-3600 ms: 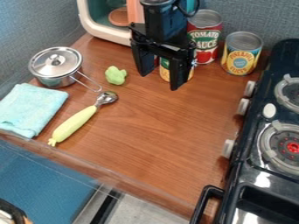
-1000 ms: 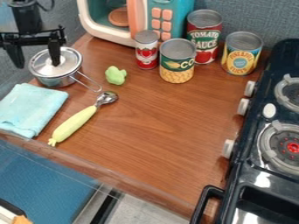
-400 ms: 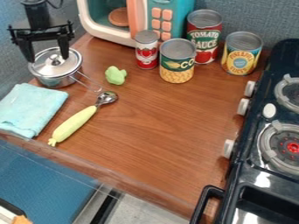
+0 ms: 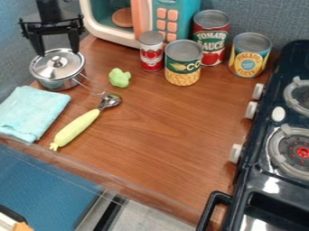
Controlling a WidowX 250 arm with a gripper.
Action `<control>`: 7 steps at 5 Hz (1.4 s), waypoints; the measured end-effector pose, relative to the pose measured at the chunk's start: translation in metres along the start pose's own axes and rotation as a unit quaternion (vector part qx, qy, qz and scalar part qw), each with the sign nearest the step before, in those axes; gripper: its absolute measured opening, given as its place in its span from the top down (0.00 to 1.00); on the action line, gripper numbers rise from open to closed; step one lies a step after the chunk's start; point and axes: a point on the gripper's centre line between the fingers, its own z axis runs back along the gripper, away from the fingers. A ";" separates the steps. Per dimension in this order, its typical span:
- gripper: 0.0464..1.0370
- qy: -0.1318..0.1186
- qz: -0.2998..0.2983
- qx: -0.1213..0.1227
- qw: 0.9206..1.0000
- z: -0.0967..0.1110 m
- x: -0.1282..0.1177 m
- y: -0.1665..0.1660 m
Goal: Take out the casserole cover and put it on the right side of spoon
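Note:
At the upper left the black gripper (image 4: 58, 52) stands open, its two fingers spread at the back edge of the small pot, with nothing held between them. The silver casserole cover (image 4: 55, 67) with its round knob lies on the metal pot (image 4: 58, 84), whose wire handle points toward the lower right. Below and right of the pot lies the spoon (image 4: 77, 128), its yellow-green handle slanting down to the left and its metal bowl up near the pot's handle.
A light blue cloth (image 4: 30, 112) lies left of the spoon, and a green toy piece (image 4: 119, 77) above it. Several cans, among them a corn can (image 4: 183, 67), stand before the toy microwave (image 4: 175, 20). A black stove (image 4: 265, 180) occupies the right side.
The gripper has moved from in front of the cans to the pot at the left, lately shifting slightly right. The cover, pot and spoon have stayed in place.

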 end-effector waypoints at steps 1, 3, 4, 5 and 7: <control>0.04 0.007 -0.004 0.004 1.000 -0.010 0.002 -0.002; 0.04 0.009 -0.008 0.007 1.000 -0.011 0.003 0.000; 0.04 0.013 -0.011 0.007 1.000 -0.015 0.002 0.001; 0.04 0.016 -0.010 0.008 1.000 -0.016 0.001 0.005; 0.04 0.021 -0.014 0.010 1.000 -0.018 -0.001 0.010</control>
